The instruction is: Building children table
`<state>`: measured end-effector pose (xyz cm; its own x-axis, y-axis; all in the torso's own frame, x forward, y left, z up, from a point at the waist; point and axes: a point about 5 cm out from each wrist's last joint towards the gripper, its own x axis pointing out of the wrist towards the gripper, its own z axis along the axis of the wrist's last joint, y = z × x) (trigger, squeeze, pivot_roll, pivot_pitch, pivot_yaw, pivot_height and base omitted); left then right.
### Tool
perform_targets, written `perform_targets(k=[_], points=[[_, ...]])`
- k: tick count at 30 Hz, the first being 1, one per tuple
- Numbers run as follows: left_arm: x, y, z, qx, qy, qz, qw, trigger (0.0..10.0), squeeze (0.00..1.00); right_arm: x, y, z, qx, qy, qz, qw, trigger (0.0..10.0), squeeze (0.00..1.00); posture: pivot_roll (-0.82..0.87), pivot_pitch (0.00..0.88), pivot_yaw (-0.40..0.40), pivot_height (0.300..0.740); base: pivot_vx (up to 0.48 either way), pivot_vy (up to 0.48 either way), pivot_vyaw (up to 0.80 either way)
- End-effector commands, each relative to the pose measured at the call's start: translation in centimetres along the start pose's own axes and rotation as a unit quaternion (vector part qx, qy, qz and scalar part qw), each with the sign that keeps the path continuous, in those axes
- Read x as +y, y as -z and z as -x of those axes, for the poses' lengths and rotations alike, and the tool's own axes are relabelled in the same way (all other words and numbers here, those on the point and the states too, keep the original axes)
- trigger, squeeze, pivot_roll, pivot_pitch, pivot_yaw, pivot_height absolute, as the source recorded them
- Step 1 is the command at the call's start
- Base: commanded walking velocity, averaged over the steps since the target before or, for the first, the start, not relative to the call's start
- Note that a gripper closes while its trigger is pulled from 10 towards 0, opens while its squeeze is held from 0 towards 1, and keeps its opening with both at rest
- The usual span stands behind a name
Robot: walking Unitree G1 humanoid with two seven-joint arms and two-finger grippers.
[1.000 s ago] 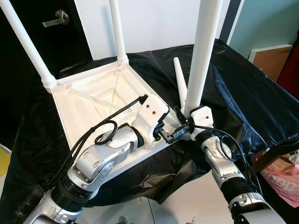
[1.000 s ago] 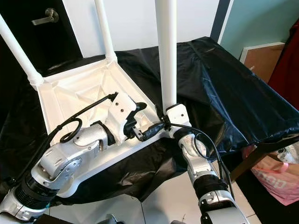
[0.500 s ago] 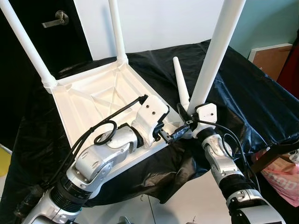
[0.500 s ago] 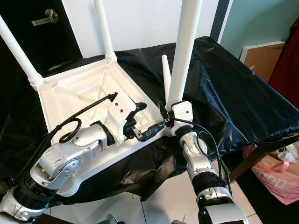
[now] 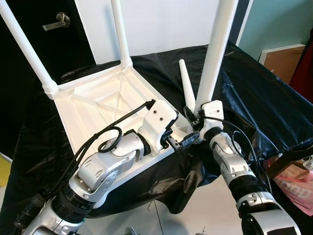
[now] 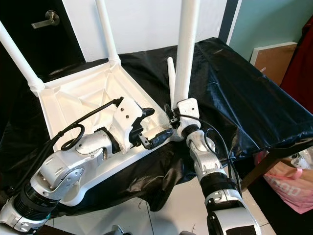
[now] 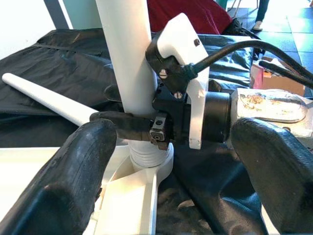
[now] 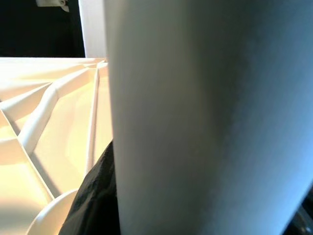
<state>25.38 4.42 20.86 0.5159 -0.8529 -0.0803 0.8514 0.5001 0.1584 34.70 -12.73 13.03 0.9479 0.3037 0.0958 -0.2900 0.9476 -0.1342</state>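
The white children's table (image 5: 98,103) lies upside down on a black-covered surface (image 5: 254,98). Two white legs (image 5: 27,49) (image 5: 120,32) stand screwed into its far corners. At the near right corner my right gripper (image 5: 195,120) is shut on a third leg (image 5: 215,54), low down, just above the corner socket (image 7: 146,159). That leg stands nearly upright, leaning slightly right. My left gripper (image 5: 183,142) sits at the same corner, its fingers (image 7: 68,181) wide apart and holding nothing. A loose leg (image 5: 187,85) lies on the cloth just behind.
A dark door with a lever handle (image 5: 56,20) stands at the back left. At the right are a brown board (image 5: 276,56) against the teal wall and a pink bag (image 5: 293,186) on the floor. The black cloth hangs over the near edge.
The held leg leaned over to the right half a second ago and has swung back nearly upright. My right wrist turned with it; the left arm has stayed put.
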Motion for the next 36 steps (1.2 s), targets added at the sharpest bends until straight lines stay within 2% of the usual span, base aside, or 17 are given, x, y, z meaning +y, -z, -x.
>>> perform_targets(k=[1,9,13,15,19,20,22,25,27,31,36], points=[[-1.1,-0.1,0.0,0.005,0.096,-0.006,0.995,10.0,0.00,0.1,4.0,1.5,0.110,0.006,-0.021,0.994,10.0,0.00,-0.07,0.045,0.050,0.740,0.000,0.000,0.00],[-1.2,-0.2,0.0,0.005,0.098,-0.006,0.995,10.0,0.00,0.0,3.5,1.3,0.127,0.011,-0.023,0.992,10.0,0.00,-0.07,0.042,0.046,0.740,0.000,0.000,0.00],[-1.3,-0.1,0.0,0.005,0.097,-0.006,0.995,10.0,0.00,0.5,3.4,1.6,0.125,0.014,-0.017,0.992,10.0,0.00,-0.06,0.037,0.038,0.740,0.000,0.000,0.00],[-1.3,-0.1,-0.1,0.004,0.097,-0.006,0.995,10.0,0.00,0.9,3.3,1.7,0.115,0.044,-0.039,0.992,10.0,0.00,-0.06,0.032,0.032,0.740,0.000,0.000,0.00],[-1.4,-0.1,-0.1,0.004,0.097,-0.007,0.995,10.0,0.00,1.3,3.0,1.9,0.103,0.084,-0.056,0.990,10.0,0.00,-0.06,0.027,0.027,0.740,0.000,0.000,0.00],[-1.4,-0.1,-0.1,0.003,0.098,-0.007,0.995,10.0,0.00,1.6,2.8,1.9,0.095,0.118,-0.067,0.986,10.0,0.00,-0.06,0.022,0.022,0.740,0.000,0.000,0.00],[-1.4,-0.1,-0.1,0.003,0.098,-0.007,0.995,10.0,0.00,1.6,2.8,1.9,0.095,0.118,-0.067,0.986,10.0,0.00,-0.06,0.022,0.022,0.740,0.000,0.000,0.00],[-1.4,-0.2,-0.1,0.001,0.098,-0.006,0.995,10.0,0.00,2.1,2.4,1.8,0.089,0.184,-0.074,0.976,10.0,0.00,-0.06,0.017,0.017,0.740,0.000,0.000,0.00],[-1.4,-0.2,-0.2,0.000,0.098,-0.006,0.995,10.0,0.00,3.2,2.2,1.7,0.097,0.220,-0.066,0.969,10.0,0.00,-0.06,0.010,0.012,0.740,0.000,0.000,0.00],[-1.5,-0.2,-0.3,-0.001,0.098,-0.007,0.995,10.0,0.00,4.4,1.6,1.6,0.081,0.212,-0.072,0.971,10.0,0.00,-0.05,0.000,0.000,0.740,0.000,0.000,0.00],[-1.4,-0.2,-0.4,-0.005,0.095,-0.008,0.995,10.0,0.00,4.2,1.1,1.8,0.063,0.213,-0.072,0.972,10.0,0.00,-0.05,0.000,-0.008,0.740,0.000,0.000,0.00]])
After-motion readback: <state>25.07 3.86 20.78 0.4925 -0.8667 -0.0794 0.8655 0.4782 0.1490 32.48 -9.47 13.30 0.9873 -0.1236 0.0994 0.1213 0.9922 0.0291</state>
